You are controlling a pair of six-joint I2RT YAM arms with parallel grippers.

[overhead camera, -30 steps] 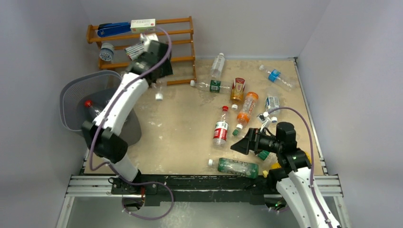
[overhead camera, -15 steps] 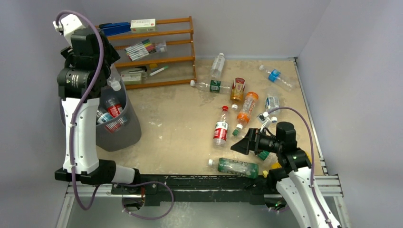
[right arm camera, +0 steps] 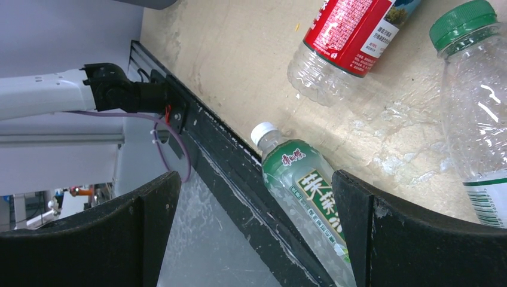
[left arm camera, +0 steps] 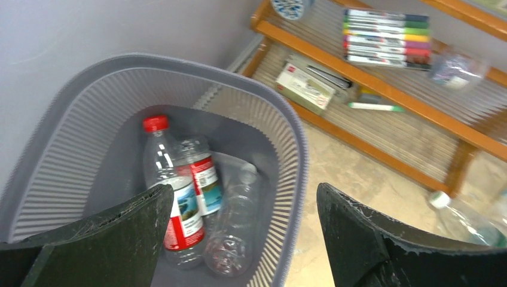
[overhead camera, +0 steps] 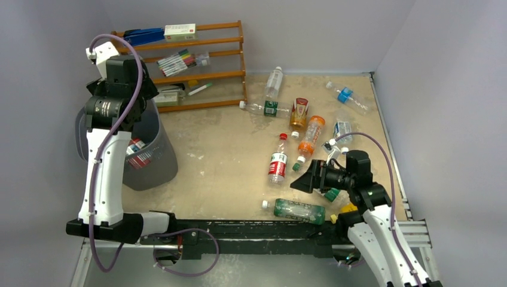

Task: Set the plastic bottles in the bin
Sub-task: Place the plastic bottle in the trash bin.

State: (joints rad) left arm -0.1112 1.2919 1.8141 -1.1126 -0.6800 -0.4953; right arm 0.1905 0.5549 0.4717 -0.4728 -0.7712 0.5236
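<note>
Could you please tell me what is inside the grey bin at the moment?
Three plastic bottles lie in the bin: a red-capped bottle, a red-labelled bottle beside it, and a clear unlabelled bottle. The left claw covers the bin's near part with its fingers, so more may lie there.

One bin (left arm camera: 301,152). Three plastic bottles (left arm camera: 162,158) visible inside it; at least nine more on the tabletop (overhead camera: 227,155), some partly hidden. One wooden rack (overhead camera: 241,60). Markers (left arm camera: 385,36): about seven.
</note>
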